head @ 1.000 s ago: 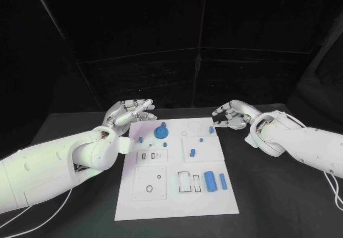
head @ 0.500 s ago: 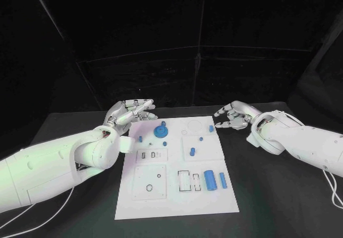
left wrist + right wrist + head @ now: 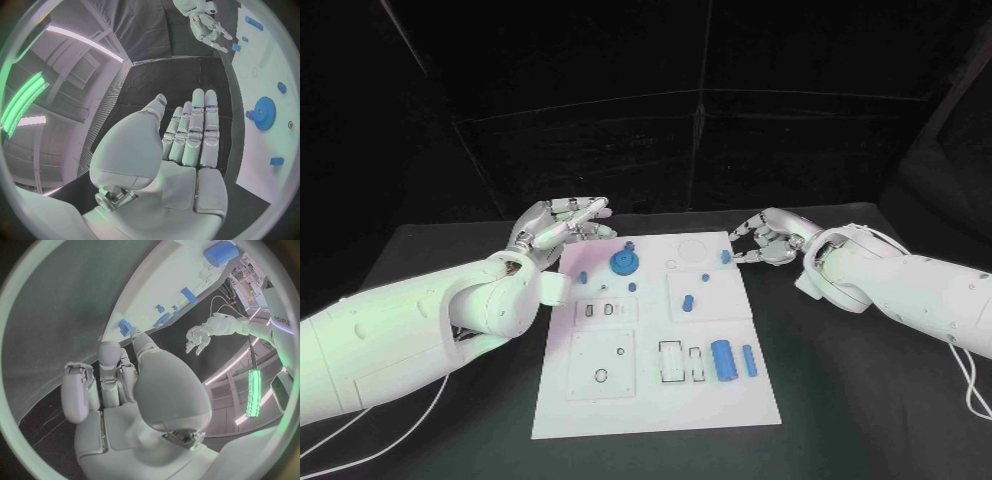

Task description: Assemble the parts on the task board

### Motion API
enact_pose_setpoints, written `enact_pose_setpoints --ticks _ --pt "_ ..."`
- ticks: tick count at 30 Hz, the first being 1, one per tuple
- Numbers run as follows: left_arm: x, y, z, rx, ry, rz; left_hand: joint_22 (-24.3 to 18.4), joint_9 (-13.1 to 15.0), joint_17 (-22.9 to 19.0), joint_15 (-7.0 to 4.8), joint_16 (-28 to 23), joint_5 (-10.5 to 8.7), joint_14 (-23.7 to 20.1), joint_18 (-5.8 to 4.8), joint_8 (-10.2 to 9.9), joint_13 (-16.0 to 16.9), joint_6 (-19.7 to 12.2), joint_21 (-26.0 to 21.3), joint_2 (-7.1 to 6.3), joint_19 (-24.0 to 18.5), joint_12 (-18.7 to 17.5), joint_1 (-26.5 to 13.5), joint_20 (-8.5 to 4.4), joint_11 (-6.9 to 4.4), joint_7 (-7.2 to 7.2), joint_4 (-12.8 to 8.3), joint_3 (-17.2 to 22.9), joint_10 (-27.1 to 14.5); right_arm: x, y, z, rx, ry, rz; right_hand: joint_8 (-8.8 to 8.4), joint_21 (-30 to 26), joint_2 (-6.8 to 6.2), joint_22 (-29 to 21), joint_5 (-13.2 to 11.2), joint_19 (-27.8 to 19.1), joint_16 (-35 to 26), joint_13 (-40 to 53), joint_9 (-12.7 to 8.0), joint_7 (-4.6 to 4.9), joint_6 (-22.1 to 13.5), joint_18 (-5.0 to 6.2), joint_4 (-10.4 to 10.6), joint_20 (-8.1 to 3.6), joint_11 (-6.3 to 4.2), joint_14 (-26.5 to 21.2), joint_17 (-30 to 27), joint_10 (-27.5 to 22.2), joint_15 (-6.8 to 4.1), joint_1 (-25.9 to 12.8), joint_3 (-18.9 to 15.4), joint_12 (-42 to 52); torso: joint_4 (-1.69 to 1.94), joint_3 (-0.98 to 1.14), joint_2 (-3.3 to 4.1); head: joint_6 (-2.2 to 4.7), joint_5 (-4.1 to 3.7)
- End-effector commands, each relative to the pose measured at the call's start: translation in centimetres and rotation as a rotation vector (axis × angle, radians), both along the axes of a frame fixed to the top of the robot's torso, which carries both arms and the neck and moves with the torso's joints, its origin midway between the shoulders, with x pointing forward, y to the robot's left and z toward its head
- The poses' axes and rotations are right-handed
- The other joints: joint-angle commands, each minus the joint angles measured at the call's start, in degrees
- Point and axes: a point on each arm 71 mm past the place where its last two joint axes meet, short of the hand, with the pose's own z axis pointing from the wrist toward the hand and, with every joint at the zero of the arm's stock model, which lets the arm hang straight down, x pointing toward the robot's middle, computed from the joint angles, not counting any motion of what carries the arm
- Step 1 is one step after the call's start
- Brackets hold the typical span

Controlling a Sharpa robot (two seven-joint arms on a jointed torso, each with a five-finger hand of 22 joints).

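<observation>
So right hand sits at the task board far right corner, about 1 o'clock, fingers curled in toward a small blue peg at the edge, likely setting up a pinch (contact unclear). Left hand hovers off the 11 o'clock corner, fingers straight and together, holding nothing. Blue gear stands near the board's far end; blue cylinder lies beside the outlined slots near 5 o'clock on the desk
</observation>
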Motion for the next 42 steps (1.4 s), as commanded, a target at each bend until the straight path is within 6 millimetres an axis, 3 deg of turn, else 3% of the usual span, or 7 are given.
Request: enact_pose_setpoints --ticks 1,11,23,31,42 --pt "0.0 -0.1 0.2 -0.006 -0.014 -0.013 -0.1 0.0 0.0 -0.17 -0.2 -0.22 0.4 0.80 -0.2 0.0 0.2 0.0 0.59 0.5 -0.3 0.2 0.03 0.17 0.05 -0.4 0.0 0.4 0.0 0.3 -0.2 -0.010 0.018 0.025 0.05 0.2 0.12 4.1 0.3 1.0 -0.1 5.7 0.1 0.18 0.4 -0.39 -0.3 -0.13 -0.13 -0.1 0.0 -0.2 -0.06 0.3 0.0 -0.2 0.03 0.06 -0.02 -0.12 -0.04" --pt "0.0 -0.2 0.2 -0.006 -0.014 -0.014 -0.1 0.0 0.0 -0.17 -0.2 -0.22 0.4 0.80 -0.2 0.0 0.2 0.0 0.59 0.5 -0.3 0.2 0.03 0.17 0.05 -0.4 0.0 0.4 0.2 0.8 -0.7 -0.027 0.025 0.018 0.23 0.2 0.46 4.1 0.1 1.1 -0.1 5.9 0.2 0.20 0.8 -0.40 -0.3 -0.12 -0.11 -0.1 0.0 -0.1 -0.04 0.0 0.0 -0.1 0.13 0.09 -0.03 0.01 -0.11" --pt "0.0 -0.1 0.2 -0.005 -0.014 -0.011 -0.1 0.0 0.1 -0.18 -0.2 -0.22 0.4 0.80 -0.2 0.0 0.3 0.0 0.60 0.5 -0.3 0.3 0.03 0.16 0.05 -0.5 0.0 0.4 0.5 1.3 -1.3 -0.041 0.031 0.002 0.51 0.3 1.51 4.4 -0.2 1.2 -0.1 6.4 0.2 0.21 1.6 -0.46 -0.3 -0.10 -0.12 -0.1 0.0 0.4 -0.04 -0.3 0.3 0.4 -0.02 0.12 -0.02 -0.05 0.12" --pt "0.0 -0.1 0.2 -0.005 -0.013 -0.011 -0.1 0.0 0.1 -0.18 -0.2 -0.22 0.4 0.80 -0.2 0.0 0.3 0.0 0.60 0.5 -0.3 0.3 0.03 0.16 0.05 -0.5 0.0 0.4 0.6 1.5 -1.4 -0.051 0.040 0.008 1.59 0.4 2.62 4.6 -1.6 1.3 -0.1 6.8 0.5 -0.31 4.8 -0.48 -0.7 -0.31 -0.56 -0.1 0.0 0.8 -0.34 -0.4 1.3 0.8 0.00 0.16 -0.02 -0.08 0.10" --pt "0.0 -0.1 0.2 -0.005 -0.013 -0.011 -0.1 0.0 0.1 -0.18 -0.2 -0.22 0.4 0.80 -0.2 0.0 0.3 0.0 0.60 0.5 -0.3 0.3 0.03 0.16 0.05 -0.5 0.0 0.4 0.6 1.6 -1.5 -0.056 0.041 0.006 1.99 0.4 3.09 4.7 -1.7 1.3 -0.1 7.1 0.5 -0.81 6.5 -0.49 -0.9 -0.57 -0.97 -0.1 0.0 1.0 -0.64 -0.7 2.0 1.0 0.00 0.17 -0.05 -0.14 0.05"
